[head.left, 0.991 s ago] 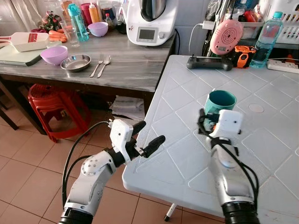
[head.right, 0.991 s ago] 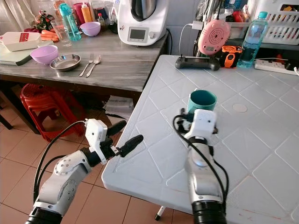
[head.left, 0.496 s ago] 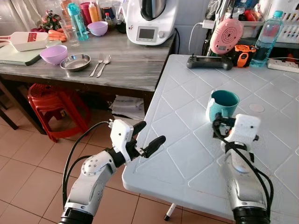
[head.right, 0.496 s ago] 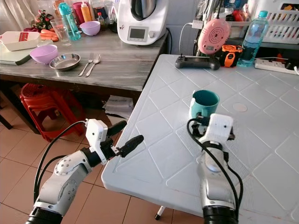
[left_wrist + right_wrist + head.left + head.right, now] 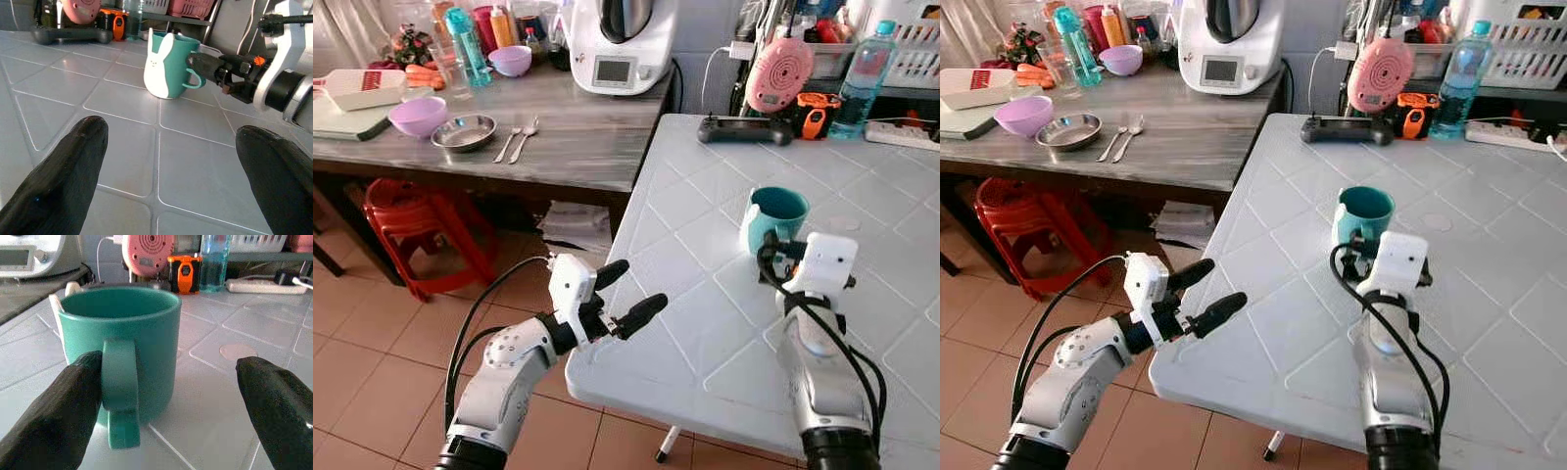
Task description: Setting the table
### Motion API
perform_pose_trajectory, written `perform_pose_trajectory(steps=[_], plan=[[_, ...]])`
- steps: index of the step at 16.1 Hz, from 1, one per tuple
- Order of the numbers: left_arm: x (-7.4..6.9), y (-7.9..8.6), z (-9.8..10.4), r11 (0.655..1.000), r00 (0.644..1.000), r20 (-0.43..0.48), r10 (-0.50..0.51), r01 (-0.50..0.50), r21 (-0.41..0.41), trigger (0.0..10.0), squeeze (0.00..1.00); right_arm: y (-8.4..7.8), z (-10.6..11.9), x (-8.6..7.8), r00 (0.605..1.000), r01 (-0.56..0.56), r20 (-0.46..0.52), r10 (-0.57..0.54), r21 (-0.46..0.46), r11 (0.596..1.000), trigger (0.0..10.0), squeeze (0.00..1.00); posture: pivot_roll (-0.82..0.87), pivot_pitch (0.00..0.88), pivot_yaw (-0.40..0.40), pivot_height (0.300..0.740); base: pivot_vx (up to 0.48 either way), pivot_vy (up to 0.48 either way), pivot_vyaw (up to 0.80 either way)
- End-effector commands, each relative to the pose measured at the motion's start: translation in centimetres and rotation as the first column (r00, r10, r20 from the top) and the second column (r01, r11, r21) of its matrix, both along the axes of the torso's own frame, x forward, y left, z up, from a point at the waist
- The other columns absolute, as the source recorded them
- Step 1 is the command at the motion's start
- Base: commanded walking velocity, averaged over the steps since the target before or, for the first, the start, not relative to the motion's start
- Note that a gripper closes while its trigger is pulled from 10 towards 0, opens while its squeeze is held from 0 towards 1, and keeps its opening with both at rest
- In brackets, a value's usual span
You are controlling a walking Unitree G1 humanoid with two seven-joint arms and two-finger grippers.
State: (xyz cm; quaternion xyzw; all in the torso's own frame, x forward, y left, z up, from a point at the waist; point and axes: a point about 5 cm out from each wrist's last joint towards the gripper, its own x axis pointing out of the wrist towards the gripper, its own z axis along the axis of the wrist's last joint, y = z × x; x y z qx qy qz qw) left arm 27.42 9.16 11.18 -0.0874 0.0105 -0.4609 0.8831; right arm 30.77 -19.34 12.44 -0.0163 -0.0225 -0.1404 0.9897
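Standing upright on the white tiled table point(image 5: 705, 323), the teal mug point(image 5: 773, 216) sits toward the middle of the tabletop, its handle turned toward the near edge. A white rabbit shape shows on its side in the left wrist view.

Just near of the mug, the right gripper point(image 5: 166, 396) points at it with its 2 black fingers point(image 5: 54, 416) spread wide. In the right wrist view the handle lies between the jaws, right beside 1 finger and well apart from the other; whether that finger touches the handle I cannot tell. The jaws hold nothing.

At the table's near-left edge, the left gripper point(image 5: 628, 294) hovers with its 2 fingers parted wide and empty, aimed across the tabletop at the mug, which lies well beyond the tips.

Along the far edge of the white table sit a black game controller point(image 5: 744, 129), a pink round device point(image 5: 780, 73), an orange gadget point(image 5: 816, 114) and a clear water bottle point(image 5: 862, 78). To the left, a grey wooden counter point(image 5: 558, 147) carries a purple bowl point(image 5: 418, 115), a metal dish point(image 5: 464, 132), a fork and spoon point(image 5: 516, 143) and a white kitchen machine point(image 5: 619, 44). A red stool point(image 5: 416, 225) stands beneath it on the tiled floor.
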Motion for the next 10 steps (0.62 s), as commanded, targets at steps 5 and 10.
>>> perform_pose_trajectory(steps=[5, 10], plan=[[0.13, 0.15, -0.03, 1.0, 1.0, -0.001, 0.004, -0.004, 0.01, 10.0, 0.0, 0.15, 0.19, 0.27, 1.0, -0.006, 0.009, 0.006, -0.014, 1.0, 0.0, 0.0, -0.05, 0.034, 0.07, 0.74, 0.0, 0.0, 0.0], [0.11, 0.1, -0.13, 1.0, 1.0, -0.003, 0.007, -0.007, 0.015, 10.0, 0.0, 0.39, 0.01, 0.37, 1.0, -0.027, 0.005, 0.027, 0.002, 1.0, 0.0, 0.0, -0.05, 0.035, 0.072, 0.74, 0.0, 0.0, 0.0]])
